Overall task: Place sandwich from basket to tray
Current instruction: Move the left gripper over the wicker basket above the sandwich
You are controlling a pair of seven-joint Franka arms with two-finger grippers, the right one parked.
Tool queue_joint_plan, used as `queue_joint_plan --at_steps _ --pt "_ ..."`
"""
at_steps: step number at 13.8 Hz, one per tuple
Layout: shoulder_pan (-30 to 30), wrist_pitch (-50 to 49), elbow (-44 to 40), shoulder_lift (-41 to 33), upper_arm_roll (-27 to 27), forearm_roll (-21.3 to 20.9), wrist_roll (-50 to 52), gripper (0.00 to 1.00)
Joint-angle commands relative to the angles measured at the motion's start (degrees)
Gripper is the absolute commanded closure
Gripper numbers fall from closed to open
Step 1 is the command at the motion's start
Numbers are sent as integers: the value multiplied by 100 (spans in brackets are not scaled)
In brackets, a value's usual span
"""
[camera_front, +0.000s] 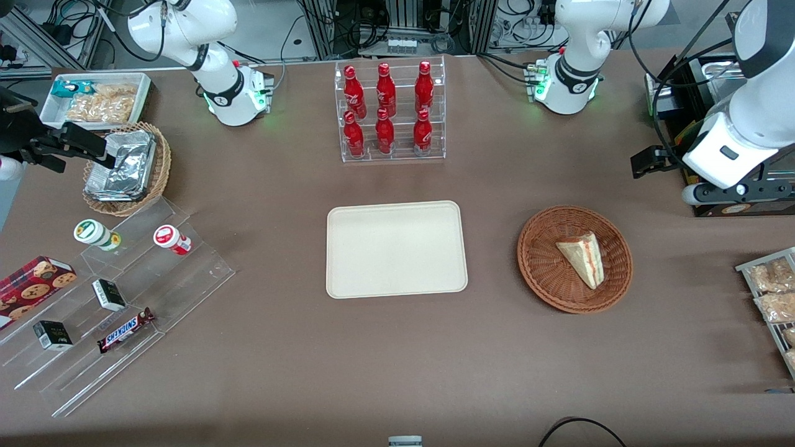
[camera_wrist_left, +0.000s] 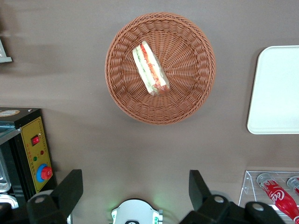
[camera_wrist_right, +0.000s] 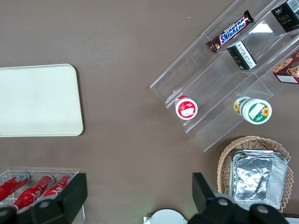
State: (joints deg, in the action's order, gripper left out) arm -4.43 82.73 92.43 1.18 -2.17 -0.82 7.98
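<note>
The sandwich (camera_front: 584,256), a pale bread wedge with red and green filling, lies in the reddish-brown wicker basket (camera_front: 546,273). The cream tray (camera_front: 395,248) lies flat and bare beside the basket, toward the parked arm's end. My left gripper (camera_front: 647,162) hangs raised above the table, farther from the front camera than the basket and a little toward the working arm's end. It is open and empty. In the left wrist view the gripper (camera_wrist_left: 135,186) has its fingers (camera_wrist_left: 70,186) spread wide, well apart from the sandwich (camera_wrist_left: 150,69), the basket (camera_wrist_left: 187,93) and the tray (camera_wrist_left: 275,88).
A clear rack of red bottles (camera_front: 390,112) stands farther from the front camera than the tray. A black control box (camera_wrist_left: 28,149) sits near my arm. A rack of snack bags (camera_front: 770,292) lies at the working arm's end. A step shelf (camera_front: 118,292) and a foil-packet basket (camera_front: 127,167) sit at the parked arm's end.
</note>
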Motion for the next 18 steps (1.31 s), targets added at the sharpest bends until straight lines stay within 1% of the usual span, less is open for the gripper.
queue_joint_plan --at_steps 1,3,5,9,14,18 --pt "-49 76 -112 119 41 -5 -51 0" --pt "-41 25 -59 242 41 -6 -33 0" --pt "-23 129 203 287 50 -6 -42 0" --pt "-23 849 915 278 50 -15 -42 0" --pt "-23 2237 2084 225 50 -23 10 0" --pt "-14 3826 3147 234 68 3 80 0"
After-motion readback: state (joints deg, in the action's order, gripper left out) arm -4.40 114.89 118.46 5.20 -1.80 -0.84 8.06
